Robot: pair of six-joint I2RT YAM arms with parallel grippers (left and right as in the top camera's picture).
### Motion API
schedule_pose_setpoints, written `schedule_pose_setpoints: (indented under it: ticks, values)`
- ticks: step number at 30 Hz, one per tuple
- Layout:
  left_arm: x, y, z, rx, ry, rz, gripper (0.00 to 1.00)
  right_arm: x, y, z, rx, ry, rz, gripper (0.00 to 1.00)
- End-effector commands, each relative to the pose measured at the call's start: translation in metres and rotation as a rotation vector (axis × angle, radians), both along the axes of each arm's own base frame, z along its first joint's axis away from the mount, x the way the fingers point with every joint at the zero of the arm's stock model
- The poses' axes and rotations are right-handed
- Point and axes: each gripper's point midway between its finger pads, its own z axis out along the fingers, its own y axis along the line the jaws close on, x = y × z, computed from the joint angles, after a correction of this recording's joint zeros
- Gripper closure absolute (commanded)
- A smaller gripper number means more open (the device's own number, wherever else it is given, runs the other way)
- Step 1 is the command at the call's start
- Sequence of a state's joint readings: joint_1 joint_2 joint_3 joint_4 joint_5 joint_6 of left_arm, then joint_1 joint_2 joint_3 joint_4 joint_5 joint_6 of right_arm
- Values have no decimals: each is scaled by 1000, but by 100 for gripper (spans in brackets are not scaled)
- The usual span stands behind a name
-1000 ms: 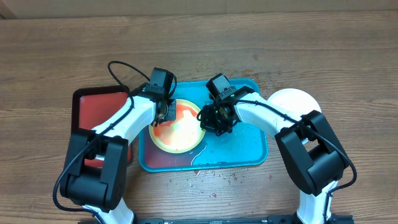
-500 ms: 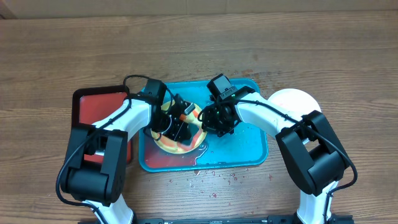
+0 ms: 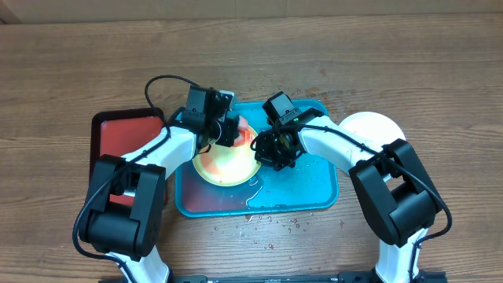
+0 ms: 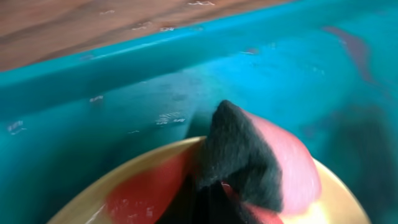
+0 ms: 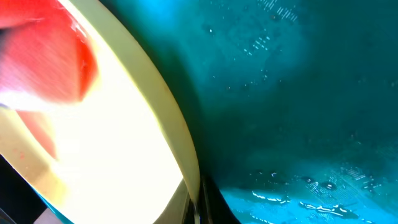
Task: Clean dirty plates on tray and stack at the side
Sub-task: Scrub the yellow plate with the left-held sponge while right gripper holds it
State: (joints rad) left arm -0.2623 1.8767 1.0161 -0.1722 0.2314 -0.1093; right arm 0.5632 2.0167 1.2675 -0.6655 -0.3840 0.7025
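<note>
**Surface** point(image 3: 354, 55): brown wood grain, with a strip of background showing beyond its far edge.

**1. Left hand** point(image 3: 229, 132): over the far rim of the plate, closed on a dark scrub pad point(image 4: 239, 155). Its fingers sit below the wrist view's edge, so the clamp is judged from the pad rising out of that spot. The pad lies on a red sauce smear point(image 4: 146, 193).

**2. Right hand** point(image 3: 259, 153): at the plate's right rim and apparently pinched on it. The rim runs straight into the bottom of the wrist view, where the fingers barely show.

**3. Pale yellow plate** point(image 3: 224, 165): on the left half of the teal tray point(image 3: 310, 192). Sauce shows on its far part, and also on its left and near-left part.

**4. Tray floor:** wet, with droplets beside the plate.

**5. White plate** point(image 3: 369, 126): on the surface just right of the tray, partly under the right arm. This is probably the stacking spot.

**6. Dark red tray** point(image 3: 122, 134): on the left, touching the teal tray or just beside it.

**7. Red specks** point(image 3: 271, 224): on the surface along the teal tray's near edge.

**Handling note (judgement):**
- The step in hand is scrubbing a smear.
- Hold the rim pinch firm, since the wet floor invites sliding.
- Press the pad flat rather than on its tip.
- Stroke from the far rim inward so the sauce stays inside the tray wall.
- The two hands are close together, so short strokes avoid contact.
</note>
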Motion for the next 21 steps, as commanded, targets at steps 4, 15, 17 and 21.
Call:
schedule_pose_setpoints:
  ticks: [4,15,17,21]
  values:
    - [-33,106,-30,439,145,467,96,-13,-22,-30,-107,40,1,96]
    - [-130,16,-36,64,506,-231,95,-11,-21,-30,-104,35,1,96]
    - [-150,-21,-13,-175,494,-455,96,-11,-20,-30,-103,34,1,96]
    - [-159,-45,9,-358,453,-576,96,-11,-21,-30,-103,35,1,96]
